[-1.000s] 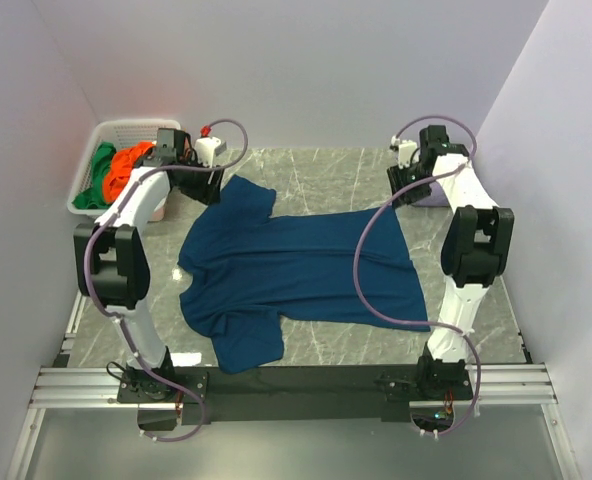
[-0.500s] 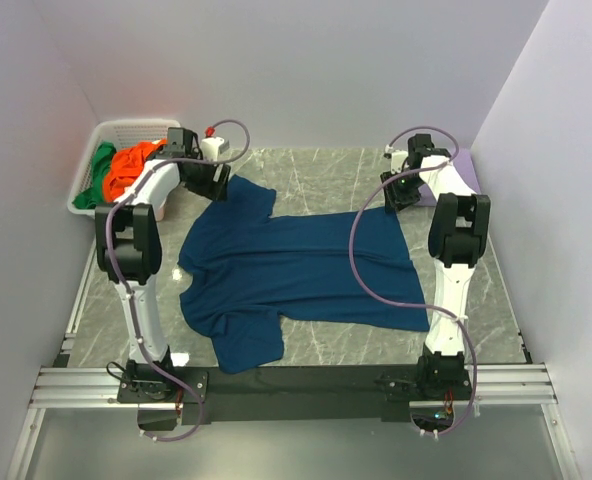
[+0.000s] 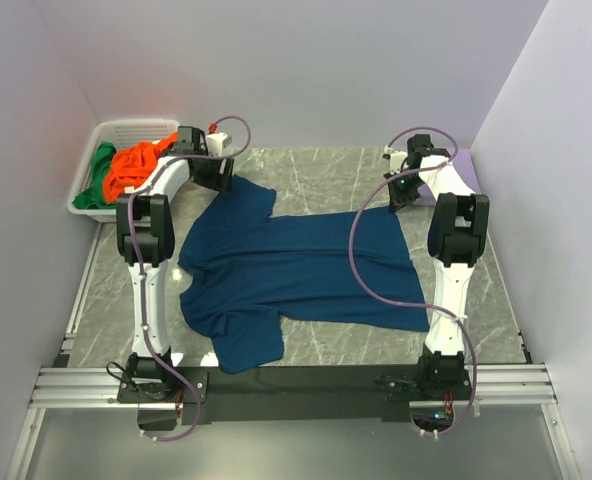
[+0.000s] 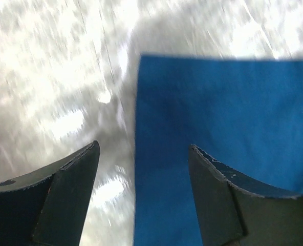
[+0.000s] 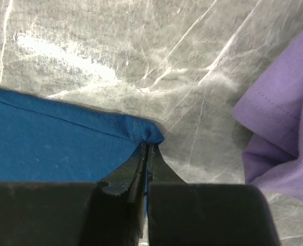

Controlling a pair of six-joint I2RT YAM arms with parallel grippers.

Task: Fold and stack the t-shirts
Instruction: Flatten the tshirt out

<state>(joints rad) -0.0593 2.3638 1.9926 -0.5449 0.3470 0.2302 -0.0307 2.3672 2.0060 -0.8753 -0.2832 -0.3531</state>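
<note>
The navy blue t-shirt lies spread flat across the marble table. My left gripper hovers at the shirt's far left sleeve. In the left wrist view that gripper is open, with the sleeve's edge between and below its fingers. My right gripper sits at the shirt's far right corner. The right wrist view shows this gripper shut, pinching the bunched corner of the blue cloth. An orange tee and a green tee lie crumpled in the basket.
The white slotted basket stands at the far left against the wall. A purple cloth lies just right of the right gripper. Walls close in the table on three sides, and the arm bases stand at the near edge.
The right gripper has shut on the shirt's far right corner. The left arm has swung toward the back, over the far sleeve, and its jaws have opened wider.
</note>
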